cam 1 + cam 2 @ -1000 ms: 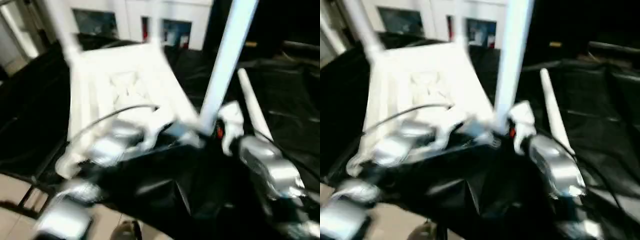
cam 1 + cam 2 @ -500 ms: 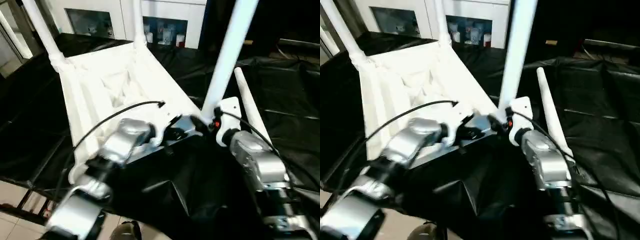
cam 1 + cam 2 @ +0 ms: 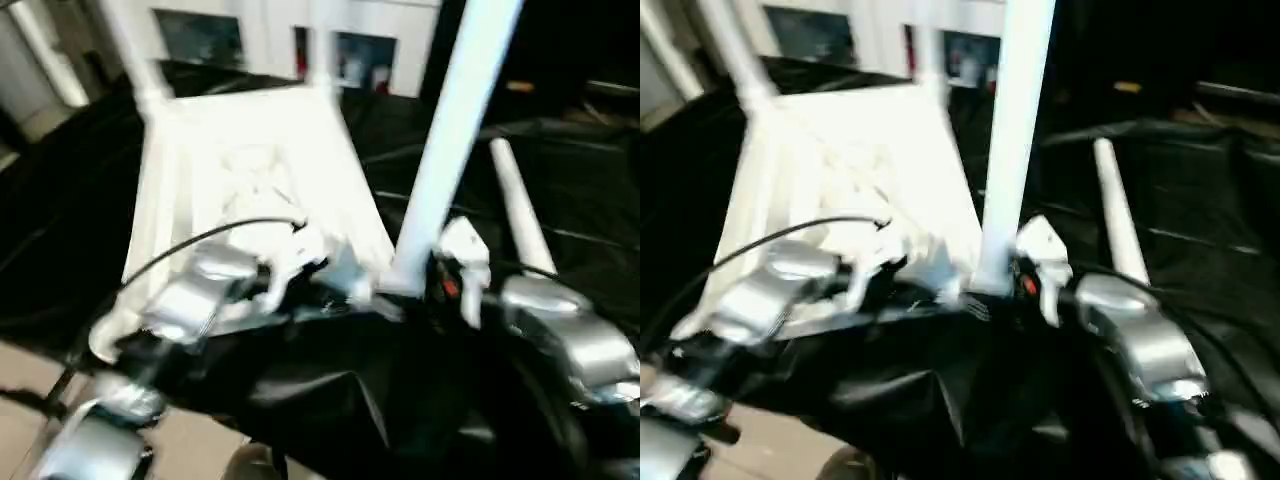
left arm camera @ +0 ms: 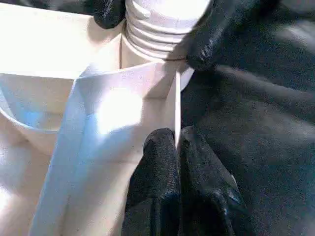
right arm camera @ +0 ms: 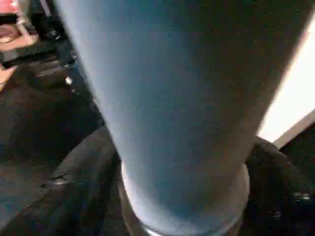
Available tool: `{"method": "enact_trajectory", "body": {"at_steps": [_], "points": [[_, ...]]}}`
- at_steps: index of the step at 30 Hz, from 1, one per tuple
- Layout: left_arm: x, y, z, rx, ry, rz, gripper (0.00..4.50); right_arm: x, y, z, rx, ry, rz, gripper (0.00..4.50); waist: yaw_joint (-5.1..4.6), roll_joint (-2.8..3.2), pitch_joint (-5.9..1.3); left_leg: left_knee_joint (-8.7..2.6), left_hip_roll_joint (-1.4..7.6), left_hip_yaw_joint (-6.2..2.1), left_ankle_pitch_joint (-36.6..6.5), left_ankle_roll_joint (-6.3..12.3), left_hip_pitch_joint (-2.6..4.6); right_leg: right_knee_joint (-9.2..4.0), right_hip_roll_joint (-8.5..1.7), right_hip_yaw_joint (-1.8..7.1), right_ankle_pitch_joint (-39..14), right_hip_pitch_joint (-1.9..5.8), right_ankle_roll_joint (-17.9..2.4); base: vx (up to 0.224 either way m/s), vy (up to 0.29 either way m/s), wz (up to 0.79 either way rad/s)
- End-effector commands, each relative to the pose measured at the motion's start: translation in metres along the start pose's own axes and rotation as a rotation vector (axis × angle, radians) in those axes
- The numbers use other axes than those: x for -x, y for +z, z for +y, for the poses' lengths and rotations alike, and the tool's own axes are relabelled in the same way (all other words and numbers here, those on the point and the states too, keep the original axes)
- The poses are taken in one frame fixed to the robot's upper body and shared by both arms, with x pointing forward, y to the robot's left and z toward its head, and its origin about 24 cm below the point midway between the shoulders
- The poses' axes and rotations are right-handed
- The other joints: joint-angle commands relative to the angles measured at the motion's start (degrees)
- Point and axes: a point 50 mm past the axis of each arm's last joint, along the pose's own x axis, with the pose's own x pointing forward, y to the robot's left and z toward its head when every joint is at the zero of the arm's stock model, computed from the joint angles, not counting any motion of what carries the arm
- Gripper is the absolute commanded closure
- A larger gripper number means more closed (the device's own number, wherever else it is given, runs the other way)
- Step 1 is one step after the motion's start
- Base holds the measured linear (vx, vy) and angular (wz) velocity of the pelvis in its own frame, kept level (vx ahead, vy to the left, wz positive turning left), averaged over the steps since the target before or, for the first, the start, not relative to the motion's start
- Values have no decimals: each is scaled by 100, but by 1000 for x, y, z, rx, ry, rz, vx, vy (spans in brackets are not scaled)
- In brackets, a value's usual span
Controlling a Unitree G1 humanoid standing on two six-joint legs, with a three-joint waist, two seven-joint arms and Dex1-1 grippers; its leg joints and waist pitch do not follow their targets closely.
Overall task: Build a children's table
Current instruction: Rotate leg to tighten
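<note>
Not much has moved on the table itself since half a second ago; the whole picture has swung, so that's mostly the head camera shifting. The real change looks small: the right arm seems to have pulled back toward the near right a touch while the upright leg (image 3: pixel 452 125) stays planted at the near right corner, which reads to me like a twist on the leg, though I can't be sure.

The tabletop (image 3: pixel 250 165) lies upside down on the black-draped work table (image 3: pixel 1200 200), ribbed underside up. Two legs are already standing in the far corners, the far left leg (image 3: pixel 125 45) and the far right leg (image 3: pixel 322 40). A spare leg (image 3: pixel 515 205) lies flat on the cloth just right of the tabletop.

The right gripper (image 5: pixel 182 196) is wrapped around the base of the upright leg, one black finger on each side, clamped on it. From the left wrist view you can see the leg's threaded end (image 4: pixel 157 29) sitting at the corner socket with threads still exposed, so I'd say it isn't screwed fully home yet. The left gripper (image 4: pixel 178 147) is pinching a thin rib of the tabletop (image 4: pixel 123 113) right by that corner, bracing it.

So: third leg going in, more turns needed, then the spare one.
</note>
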Motion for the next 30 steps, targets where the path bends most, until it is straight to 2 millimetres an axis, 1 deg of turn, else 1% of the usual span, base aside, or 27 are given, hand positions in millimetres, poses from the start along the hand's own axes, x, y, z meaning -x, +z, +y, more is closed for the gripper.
{"method": "enact_trajectory", "body": {"at_steps": [1,2,3,4,9,10,11,12,13,14,15,16,17,18,19,20,21,22,23,24,25,26,27,28,30], "points": [[-12,18,-12,-75,-129,-71,450,-7,2,9,6,70,-9,142,-39,-37,-477,-395,309,-150,-1887,177,224,-386,-329,235,-2181,272,-1201,0,0,0],[-12,18,-11,-75,-128,-71,450,-7,2,9,6,70,-9,153,-44,-41,-477,-399,304,-155,-1919,154,218,-395,-332,234,-2240,277,-1180,0,0,0],[-12,18,-11,-75,-128,-71,450,-7,2,9,6,70,-9,153,-52,-44,-469,-408,298,-164,-2005,108,217,-413,-343,232,-2398,279,-1120,0,0,0],[-12,18,-11,-73,-124,-71,450,-8,2,10,5,72,-10,164,-59,-51,-465,-407,292,-168,-2054,82,224,-435,-349,233,-2536,271,-1062,0,0,0],[-15,19,-7,-51,-67,-75,450,-14,-1,14,-18,63,-7,176,-81,-56,-459,-410,284,-180,-2086,62,227,-477,-353,227,-2789,251,-938,0,0,0],[-17,20,-2,-33,-19,-76,450,-17,-3,12,-30,20,-4,176,-91,-60,-455,-414,282,-181,-2082,52,220,-472,-343,224,-2808,246,-926,0,0,0],[-22,23,12,22,128,-80,450,-28,-11,1,-75,-158,11,176,-117,-74,-448,-410,265,-172,-2084,25,214,-485,-328,216,-2841,232,-921,0,0,0],[-25,25,19,53,207,-84,450,-33,-14,-5,-111,-253,11,176,-132,-67,-448,-397,253,-175,-2115,-4,216,-489,-334,207,-2929,218,-919,0,0,0],[-25,25,19,53,207,-84,450,-33,-14,-5,-111,-253,11,177,-163,-85,-446,-393,227,-196,-2181,-72,207,-523,-346,174,-3173,232,-837,0,0,0],[-27,27,26,84,276,-88,450,-38,-17,-10,-149,-324,6,177,-190,-95,-444,-403,214,-220,-2197,-91,191,-542,-355,147,-3350,260,-712,0,0,0],[-27,27,26,84,276,-88,450,-38,-17,-10,-149,-324,6,177,-190,-95,-444,-403,214,-220,-2197,-91,191,-542,-355,147,-3350,260,-712,0,0,0],[-32,32,35,149,391,-114,450,-48,-19,-17,-233,-452,-17,177,-250,-72,-436,-408,215,-238,-2285,-101,180,-558,-355,128,-3445,258,-609,0,0,0],[-32,32,35,149,391,-114,450,-48,-19,-17,-233,-452,-17,177,-275,-69,-438,-400,206,-239,-2334,-111,185,-569,-349,117,-3475,239,-616,0,0,0],[-34,35,38,176,430,-128,450,-52,-19,-20,-268,-496,-23,178,-301,-101,-445,-394,185,-251,-2336,-94,159,-589,-357,91,-3527,282,-543,0,0,0],[-37,38,40,196,464,-137,450,-57,-18,-22,-298,-537,-43,178,-306,-99,-447,-396,187,-248,-2321,-52,182,-620,-358,92,-3536,255,-504,0,0,0],[-38,39,41,200,471,-141,450,-59,-17,-22,-303,-544,-47,178,-324,-95,-448,-391,181,-245,-2325,-29,191,-619,-348,92,-3494,241,-523,0,0,0],[-40,41,42,212,492,-152,450,-63,-16,-23,-316,-563,-62,178,-338,-99,-454,-393,179,-235,-2253,20,181,-626,-344,94,-3375,254,-532,0,0,0],[-43,45,41,212,493,-165,450,-68,-11,-22,-330,-556,-99,122,-347,-85,-456,-390,181,-226,-2230,59,190,-631,-343,97,-3288,242,-575,0,0,0],[-43,45,41,212,493,-165,450,-68,-11,-22,-330,-556,-99,108,-353,-81,-453,-390,183,-226,-2237,72,192,-634,-335,96,-3264,238,-584,0,0,0],[-48,48,38,196,472,-181,450,-71,-8,-21,-341,-544,-123,108,-353,-97,-458,-401,185,-217,-2198,110,179,-622,-320,99,-3151,254,-594,0,0,0],[-49,49,37,186,459,-185,450,-73,-7,-20,-342,-535,-130,108,-358,-89,-460,-410,191,-221,-2169,131,165,-598,-319,107,-3041,264,-624,0,0,0],[-52,50,34,173,437,-192,450,-74,-5,-20,-334,-532,-130,87,-364,-92,-463,-416,192,-221,-2147,136,152,-585,-315,107,-2991,274,-635,0,0,0],[-54,50,32,173,421,-192,450,-74,-5,-20,-314,-530,-120,87,-359,-89,-469,-419,199,-215,-2104,143,164,-576,-311,116,-2903,270,-663,0,0,0],[-55,50,30,171,411,-191,450,-74,-4,-19,-298,-528,-114,73,-361,-86,-473,-416,203,-206,-2078,149,171,-563,-309,130,-2785,263,-723,0,0,0],[-57,49,27,158,386,-190,450,-73,-2,-18,-275,-519,-128,73,-357,-85,-475,-417,209,-195,-2043,165,172,-547,-310,142,-2651,266,-804,0,0,0]]}}
